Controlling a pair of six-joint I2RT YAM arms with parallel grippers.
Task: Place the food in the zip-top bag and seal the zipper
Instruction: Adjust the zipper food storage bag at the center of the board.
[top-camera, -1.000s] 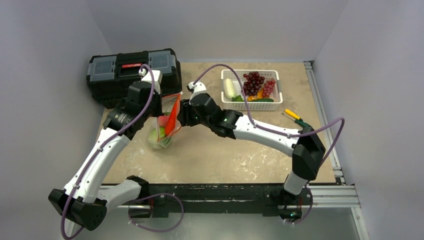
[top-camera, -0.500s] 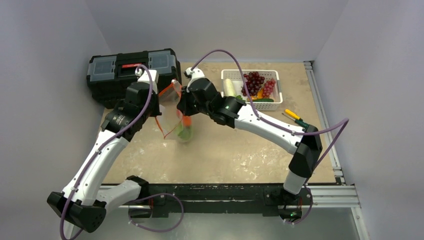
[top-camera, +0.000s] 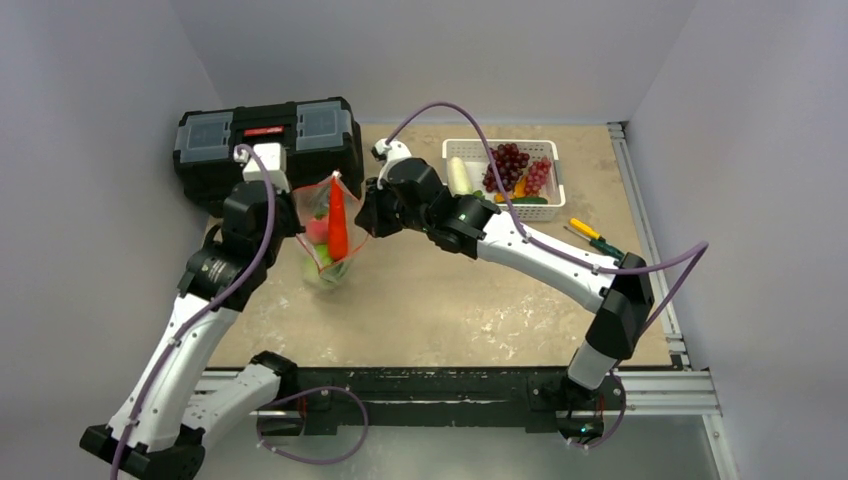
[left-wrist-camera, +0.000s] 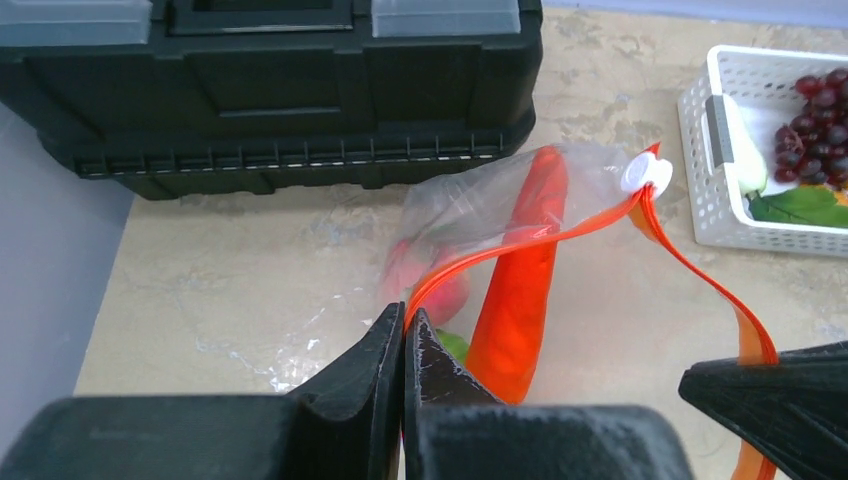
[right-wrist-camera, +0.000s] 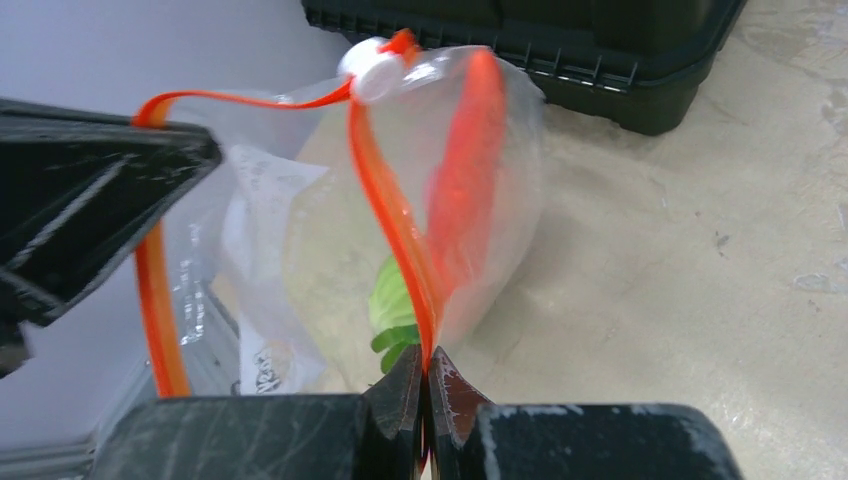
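The clear zip-top bag (top-camera: 318, 258) hangs between my two grippers above the table, its mouth open. Inside are an orange carrot (left-wrist-camera: 520, 290), a pink-red round piece (top-camera: 318, 230) and a green leafy piece (right-wrist-camera: 390, 300). My left gripper (left-wrist-camera: 405, 320) is shut on one side of the orange-red zipper (left-wrist-camera: 500, 255). The right gripper (right-wrist-camera: 425, 365) is shut on the other side of the strip. The white slider tab (right-wrist-camera: 372, 68) sits at the far end of the mouth. Grape bunches (top-camera: 510, 165) and a white bulb (top-camera: 459, 175) lie in the basket.
A black toolbox (top-camera: 265, 150) stands at the back left, just behind the bag. The white slotted basket (top-camera: 505, 212) is at the back right. Two screwdrivers (top-camera: 590, 235) lie near the right rail. Grey walls close in the table on three sides.
The right gripper has shut on the zipper strip. The bag swung right, then back left and a little higher. My left arm has moved left and up.
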